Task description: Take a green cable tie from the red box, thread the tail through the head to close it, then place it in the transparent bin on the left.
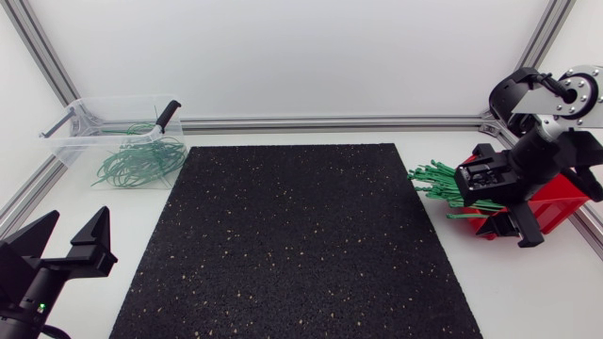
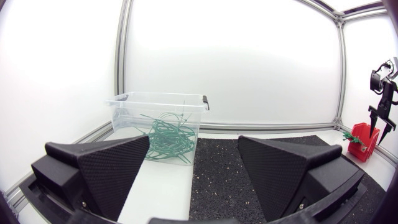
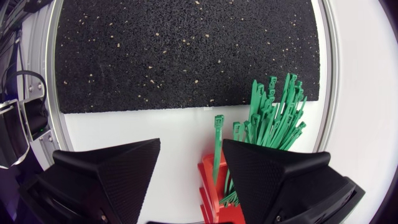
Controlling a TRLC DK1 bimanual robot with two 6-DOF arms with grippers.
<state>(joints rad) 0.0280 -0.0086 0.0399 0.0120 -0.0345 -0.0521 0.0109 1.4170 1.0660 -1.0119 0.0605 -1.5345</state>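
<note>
Right of frame, the right hand [image 3: 191, 144] gapes wide, empty, over green ties [image 3: 273, 112] fanning from the red box [image 1: 554, 209]; the left hand [image 2: 194, 142] is likewise open. Ties look light, springy, slick: pinch one mid-strap.

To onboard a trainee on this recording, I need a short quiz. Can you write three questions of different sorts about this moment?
1. True or false: the right arm's jaws, over the red box, are shut on a green tie.
2. The looped ties lie: A in the red box; B in the transparent bin; C between the right arm's jaws.
3. Fill in: the left arm's jaws stand ___.
Key: 1 false; 2 B; 3 open.
</note>
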